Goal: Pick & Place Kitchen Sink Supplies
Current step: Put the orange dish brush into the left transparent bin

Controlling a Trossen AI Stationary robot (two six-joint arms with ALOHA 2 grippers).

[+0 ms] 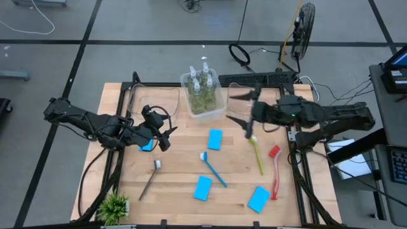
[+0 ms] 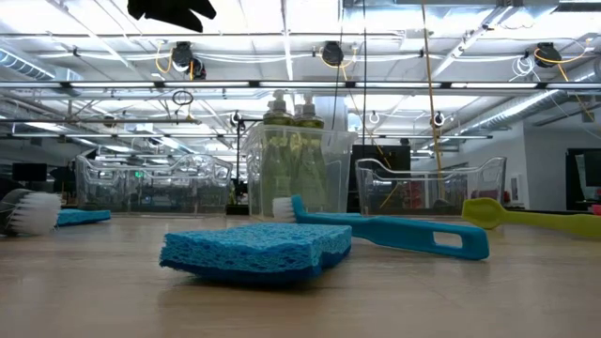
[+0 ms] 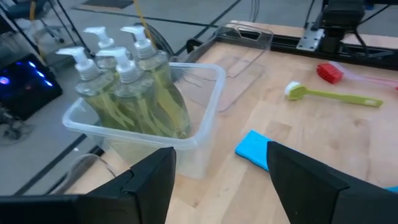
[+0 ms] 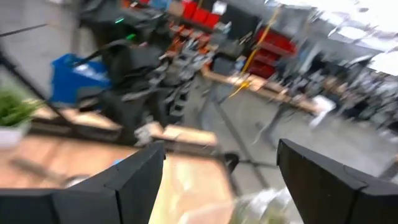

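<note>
With fingers spread and empty, the right gripper (image 1: 240,109) was held just right of the soap-bottle bin (image 1: 202,111), above the yellow brush (image 1: 256,153), judged light, stiff, best pinched mid-handle.

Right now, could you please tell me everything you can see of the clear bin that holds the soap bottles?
The clear bin is a small rectangular tub of see-through plastic with a thickened rim and rounded corners. It stands upright on the wooden table near the far edge, about midway across. Inside it stand four soap bottles, upright and packed close, filled with yellow-green liquid and topped by white pumps. Another clear bin, empty, sits beside it. No gripper touches it.
</note>
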